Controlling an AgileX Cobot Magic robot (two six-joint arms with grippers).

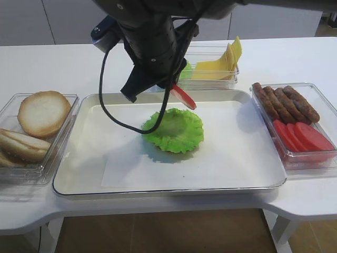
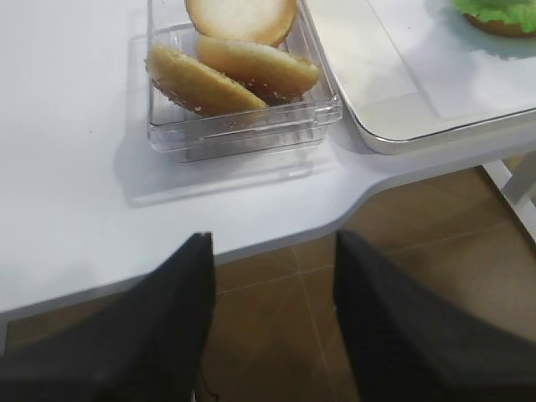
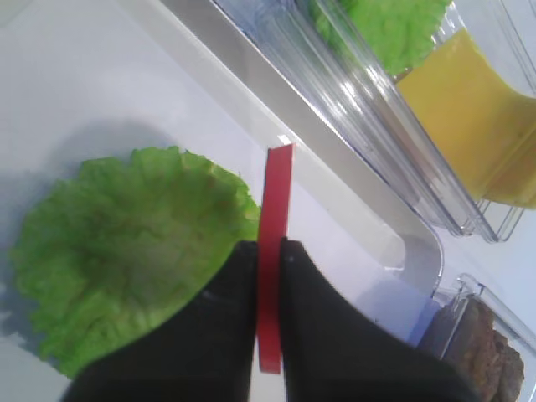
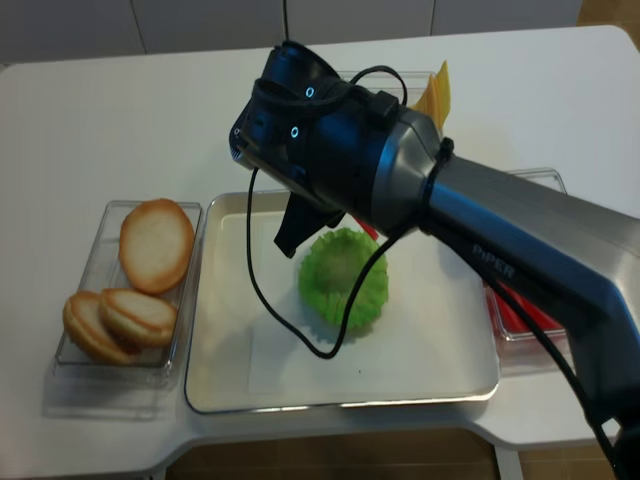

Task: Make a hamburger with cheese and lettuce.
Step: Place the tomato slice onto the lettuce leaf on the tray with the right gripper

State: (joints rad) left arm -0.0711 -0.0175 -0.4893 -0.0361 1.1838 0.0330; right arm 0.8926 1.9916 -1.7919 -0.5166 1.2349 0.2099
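The flat round lettuce (image 1: pixel 174 130) lies in the middle of the white tray (image 1: pixel 87 153), with nothing on top of it. My right gripper (image 1: pixel 172 88) is shut on a red tomato slice (image 1: pixel 184 97) and holds it on edge just above the lettuce's back rim. In the right wrist view the slice (image 3: pixel 276 188) stands between my fingertips, with the lettuce (image 3: pixel 126 251) to its left. The cheese (image 1: pixel 217 67) slices stand in a clear box behind the tray. My left gripper (image 2: pixel 272 243) is open and empty over the floor, off the table's front edge.
A clear box of bun halves (image 1: pixel 39 124) stands left of the tray. A box with sausages (image 1: pixel 284 101) and tomato slices (image 1: pixel 305 138) stands right of it. A bunchy green leaf (image 3: pixel 389 25) sits beside the cheese. White paper (image 1: pixel 131 168) lines the tray.
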